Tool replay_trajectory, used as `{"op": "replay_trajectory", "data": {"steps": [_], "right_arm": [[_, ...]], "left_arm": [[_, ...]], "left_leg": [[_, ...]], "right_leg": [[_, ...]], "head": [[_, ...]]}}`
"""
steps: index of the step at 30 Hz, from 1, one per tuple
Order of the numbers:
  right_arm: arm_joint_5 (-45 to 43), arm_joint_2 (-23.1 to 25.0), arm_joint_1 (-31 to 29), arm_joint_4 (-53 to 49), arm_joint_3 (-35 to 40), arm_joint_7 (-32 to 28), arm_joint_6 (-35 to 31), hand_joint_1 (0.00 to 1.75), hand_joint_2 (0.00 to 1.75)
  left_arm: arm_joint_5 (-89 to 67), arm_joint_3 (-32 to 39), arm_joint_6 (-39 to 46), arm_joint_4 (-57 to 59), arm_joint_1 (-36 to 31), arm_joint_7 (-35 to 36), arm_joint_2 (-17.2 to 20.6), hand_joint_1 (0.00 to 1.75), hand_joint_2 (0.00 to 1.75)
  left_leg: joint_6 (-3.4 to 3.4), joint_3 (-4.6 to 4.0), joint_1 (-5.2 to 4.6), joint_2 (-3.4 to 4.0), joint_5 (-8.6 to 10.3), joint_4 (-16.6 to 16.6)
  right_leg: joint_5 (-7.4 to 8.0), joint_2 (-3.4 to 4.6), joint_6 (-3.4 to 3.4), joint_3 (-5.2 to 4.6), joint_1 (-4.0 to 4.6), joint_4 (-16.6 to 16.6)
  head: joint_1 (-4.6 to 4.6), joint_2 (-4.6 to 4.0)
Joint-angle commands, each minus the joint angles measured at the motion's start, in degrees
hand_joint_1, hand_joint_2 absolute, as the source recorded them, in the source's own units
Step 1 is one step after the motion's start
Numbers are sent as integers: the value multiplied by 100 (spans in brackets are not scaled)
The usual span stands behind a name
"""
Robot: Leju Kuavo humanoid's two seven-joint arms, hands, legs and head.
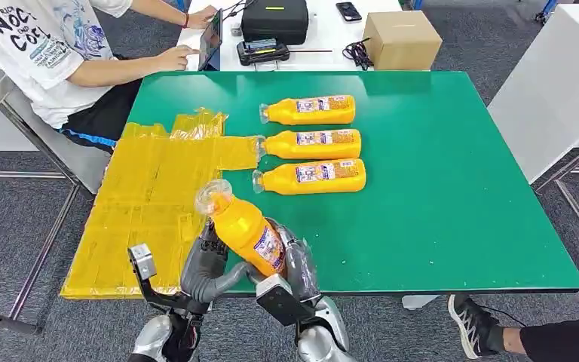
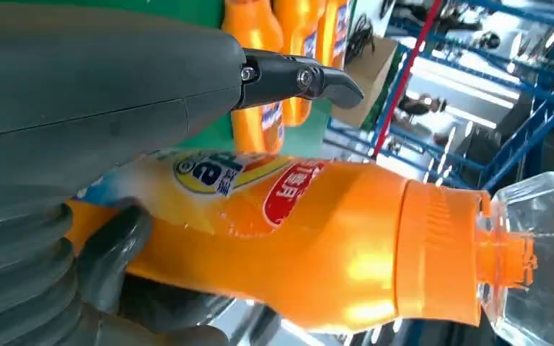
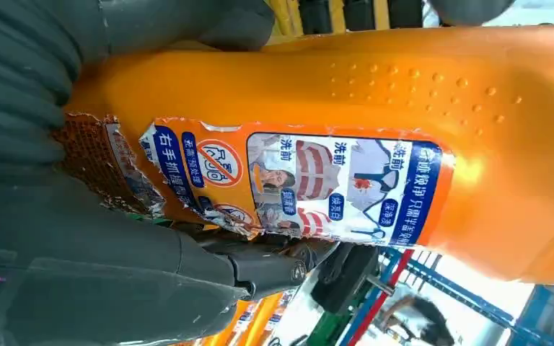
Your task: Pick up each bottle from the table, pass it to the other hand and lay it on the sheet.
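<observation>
While both arms meet at the near edge of the green surface (image 1: 437, 226), an orange bottle (image 1: 245, 226) sits tilted betw. the two, clear cap up and toward the far-left, base down in the grip. Left robot hand (image 1: 205, 265) is open against the bottle's lower body; right robot hand (image 1: 295, 260) grasps the same bottle from the other side, by the label. Three more orange bottles (image 1: 313, 143) lie on their sides in a row near the surface's middle, caps toward the left, close but apart. Yellow sheet (image 1: 143, 204) covers the left part of the surface, crumpled at its far end. A person (image 1: 53, 45) sits at the far-left corner, using a tablet.
</observation>
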Motion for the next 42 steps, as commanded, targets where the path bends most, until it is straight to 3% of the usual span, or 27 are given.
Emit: {"op": "replay_trajectory", "data": {"steps": [1,6,12,21,30,33,42], "right_arm": [[59,-13,-296,518,49,1,112,175,175],[63,39,-337,619,107,3,155,175,175],[282,211,-581,1170,800,24,326,175,175],[275,191,-583,1178,857,35,333,175,175],[534,132,-613,1749,1704,165,863,175,175],[503,114,-625,1946,1758,145,908,175,175],[490,42,-649,2088,1640,171,973,175,175]], "left_arm": [[77,-57,-111,493,-198,65,184,0,175],[29,-88,-92,524,-218,80,196,0,175],[-628,-186,454,795,-479,-86,206,0,175],[-673,-161,483,807,-485,-106,202,0,175],[-305,255,272,1393,-784,-114,136,0,175],[160,475,277,1205,-778,-70,3,0,175],[689,509,67,809,-817,109,176,0,175]], "left_leg": [[-9,22,6,12,-5,-6],[-12,28,9,14,-8,-5],[-14,28,11,17,-8,-4],[-9,17,7,9,-4,-4],[-10,18,8,3,-3,-4],[-10,19,10,-2,-3,-4],[-9,14,10,8,-2,-2]], "right_leg": [[-1,8,-12,20,7,-8],[-3,9,-16,27,10,-8],[-3,13,-17,26,12,-7],[-2,6,-11,16,7,-5],[-3,0,-12,19,9,-5],[-4,-6,-13,20,10,-7],[-5,-3,-11,14,11,-7]], "head": [[0,0],[0,0],[2,0],[2,0],[2,0],[2,0],[0,0]]}}
